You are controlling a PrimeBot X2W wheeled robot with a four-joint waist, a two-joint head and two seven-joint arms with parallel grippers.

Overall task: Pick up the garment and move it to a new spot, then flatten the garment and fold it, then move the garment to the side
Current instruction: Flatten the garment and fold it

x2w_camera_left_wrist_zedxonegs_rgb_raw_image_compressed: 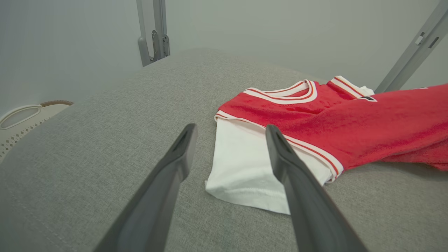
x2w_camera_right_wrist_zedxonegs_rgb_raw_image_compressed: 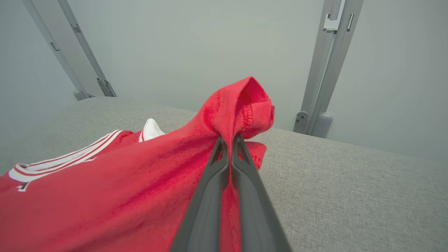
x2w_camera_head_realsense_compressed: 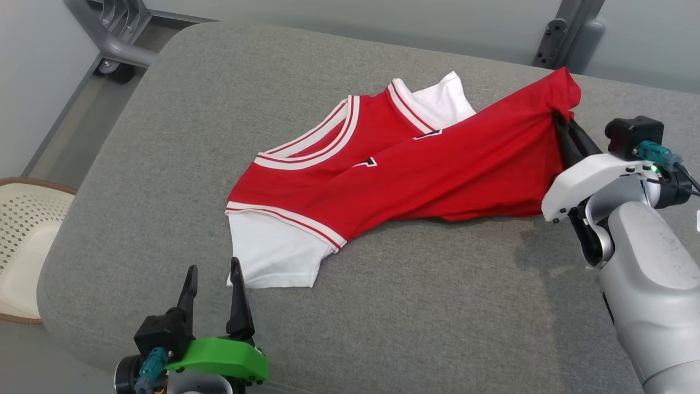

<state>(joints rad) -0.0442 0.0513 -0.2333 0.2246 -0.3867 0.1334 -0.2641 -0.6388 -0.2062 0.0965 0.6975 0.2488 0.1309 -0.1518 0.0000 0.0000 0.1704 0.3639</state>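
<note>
The garment (x2w_camera_head_realsense_compressed: pixel 404 175) is a red jersey with white sleeves and striped trim, lying crumpled across the grey cushion (x2w_camera_head_realsense_compressed: pixel 383 306). My right gripper (x2w_camera_head_realsense_compressed: pixel 563 121) is shut on the garment's red hem at the right end, and that corner is lifted off the cushion. In the right wrist view the fingers (x2w_camera_right_wrist_zedxonegs_rgb_raw_image_compressed: pixel 213 175) pinch a bunched fold of the red garment (x2w_camera_right_wrist_zedxonegs_rgb_raw_image_compressed: pixel 241 105). My left gripper (x2w_camera_head_realsense_compressed: pixel 213 276) stands open near the front edge, just short of the white sleeve (x2w_camera_head_realsense_compressed: pixel 273 251). The left wrist view has the left gripper (x2w_camera_left_wrist_zedxonegs_rgb_raw_image_compressed: pixel 231 131) open before the sleeve (x2w_camera_left_wrist_zedxonegs_rgb_raw_image_compressed: pixel 245 168).
A woven cream basket (x2w_camera_head_realsense_compressed: pixel 24 241) sits on the floor left of the cushion. Grey metal frame legs (x2w_camera_head_realsense_compressed: pixel 117 38) stand behind the cushion at left, and another upright (x2w_camera_head_realsense_compressed: pixel 563 33) at back right. Bare cushion lies in front and to the left.
</note>
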